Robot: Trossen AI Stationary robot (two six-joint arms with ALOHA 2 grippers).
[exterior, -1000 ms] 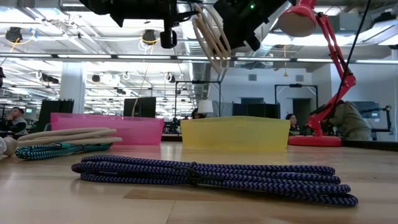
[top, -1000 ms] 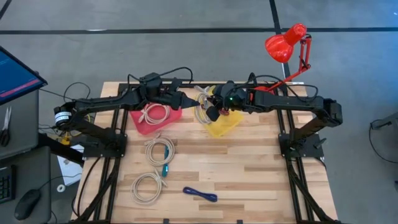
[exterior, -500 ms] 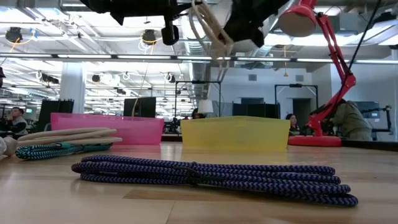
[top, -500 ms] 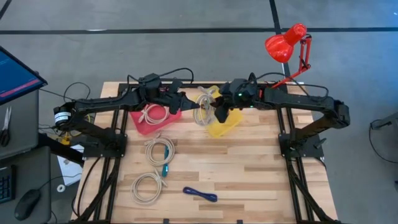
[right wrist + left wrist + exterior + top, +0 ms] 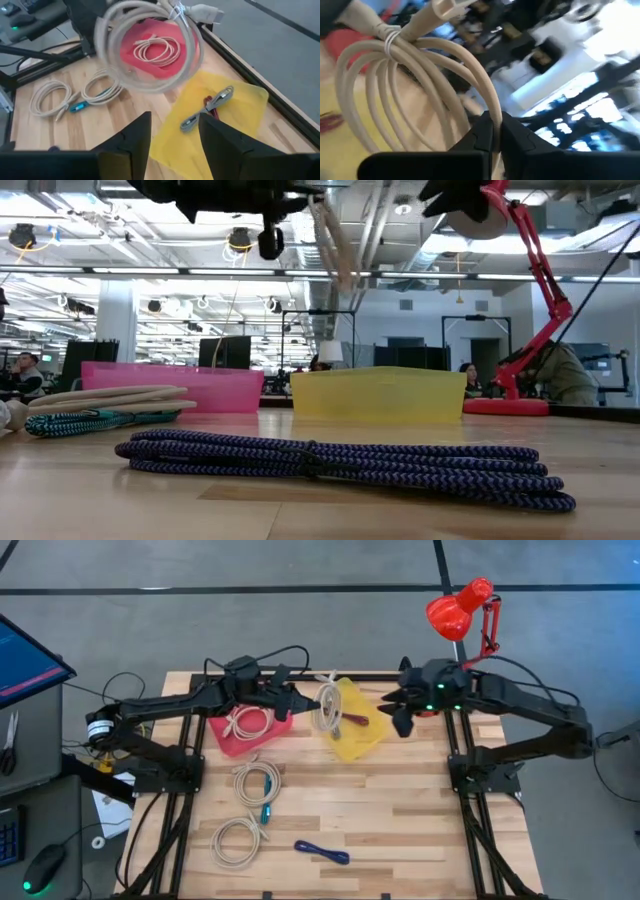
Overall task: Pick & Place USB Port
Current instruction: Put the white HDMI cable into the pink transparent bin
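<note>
The left end effector [image 5: 297,701] is clamped on a coiled beige USB cable [image 5: 327,707], pinching a single strand of the loop, as the left wrist view shows with the two dark fingers [image 5: 482,137] pressed together on the cord. In the high view the coil hangs just above centre of the frame, between the pink bin [image 5: 222,733] on its left and the yellow bin [image 5: 368,739] on its right, overlapping the yellow bin's left edge. The right end effector [image 5: 400,712] sits to the right of the yellow bin with its fingers spread apart and nothing between them; the coil shows well clear of it in the right wrist view.

The grip looks to be the weak point: one strand carries the whole bundle, so the cord could slide through the fingers or the coil could swing. Hanging over the bin's edge, it may drop half on the rim or onto the wooden surface [image 5: 400,810]. The yellow bin already holds a grey cable and a dark red one [image 5: 352,721], which the falling loop could snag.
</note>
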